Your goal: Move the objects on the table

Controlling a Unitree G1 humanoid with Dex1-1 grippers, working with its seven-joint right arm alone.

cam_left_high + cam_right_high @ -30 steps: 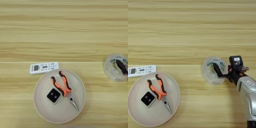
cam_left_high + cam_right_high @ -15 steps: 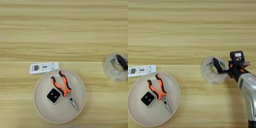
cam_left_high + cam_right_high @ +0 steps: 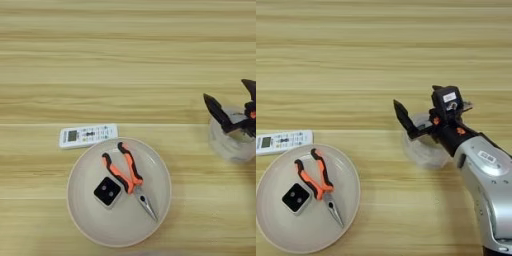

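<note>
The clear tape roll lies flat on the table, right of centre. My right gripper hovers over its far rim, open, with one black finger pointing left over the roll and nothing between the fingers. At the left, the round cream plate holds the orange-handled pliers and the small black square block. The small white remote lies just beyond the plate's far rim. In the left eye view, only the fingertips and part of the tape roll show at the right edge.
My silver forearm comes in from the bottom right corner and covers the table right of the roll. Bare wood stretches across the whole far half and between the plate and the roll.
The gripper has lifted out of the tape roll and its fingers have spread wider. The roll, plate, pliers, block and remote have stayed where they were.
</note>
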